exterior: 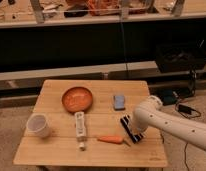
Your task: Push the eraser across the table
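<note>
**Push step: tool above bare surface, right side of counter**

Tool is near the counter's (56,150) right edge, just right of the carrot (111,139). It (135,125) is sitting just above the surface, arm hiding the fingers, so I cannot tell their opening. Advising a low, square, slow push, steering clear of the carrot.

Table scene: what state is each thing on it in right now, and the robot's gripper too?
Gripper: just above the table, right of the carrot; fingers hidden by the arm, so their opening can't be told.
Orange bowl: upright.
White cup: upright.
White remote-like bar: lying flat.
Carrot: lying flat.
Blue-grey pad: lying flat.
</note>
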Controlling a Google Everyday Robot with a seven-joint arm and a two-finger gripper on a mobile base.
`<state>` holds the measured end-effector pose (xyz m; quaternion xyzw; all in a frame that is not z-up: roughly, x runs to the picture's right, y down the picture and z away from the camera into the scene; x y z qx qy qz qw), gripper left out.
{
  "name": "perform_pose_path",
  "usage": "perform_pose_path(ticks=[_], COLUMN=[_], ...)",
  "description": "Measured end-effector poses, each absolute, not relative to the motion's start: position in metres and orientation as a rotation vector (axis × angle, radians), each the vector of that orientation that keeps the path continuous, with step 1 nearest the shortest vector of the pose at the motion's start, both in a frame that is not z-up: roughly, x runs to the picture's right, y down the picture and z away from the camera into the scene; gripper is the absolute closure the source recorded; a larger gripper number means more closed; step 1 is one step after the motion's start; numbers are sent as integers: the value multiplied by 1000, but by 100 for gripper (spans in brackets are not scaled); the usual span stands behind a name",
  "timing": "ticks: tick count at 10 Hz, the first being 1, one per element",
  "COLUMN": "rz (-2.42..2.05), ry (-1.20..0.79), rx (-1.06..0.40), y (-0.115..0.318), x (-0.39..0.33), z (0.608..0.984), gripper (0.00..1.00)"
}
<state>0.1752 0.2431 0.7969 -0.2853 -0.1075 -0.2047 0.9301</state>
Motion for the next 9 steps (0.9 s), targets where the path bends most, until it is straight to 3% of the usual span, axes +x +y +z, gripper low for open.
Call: perform_pose_path(ticks=[9], rz=[-443], ry=[-235], rx=[-574], y=[243], x=[164], z=[800], gripper=[99])
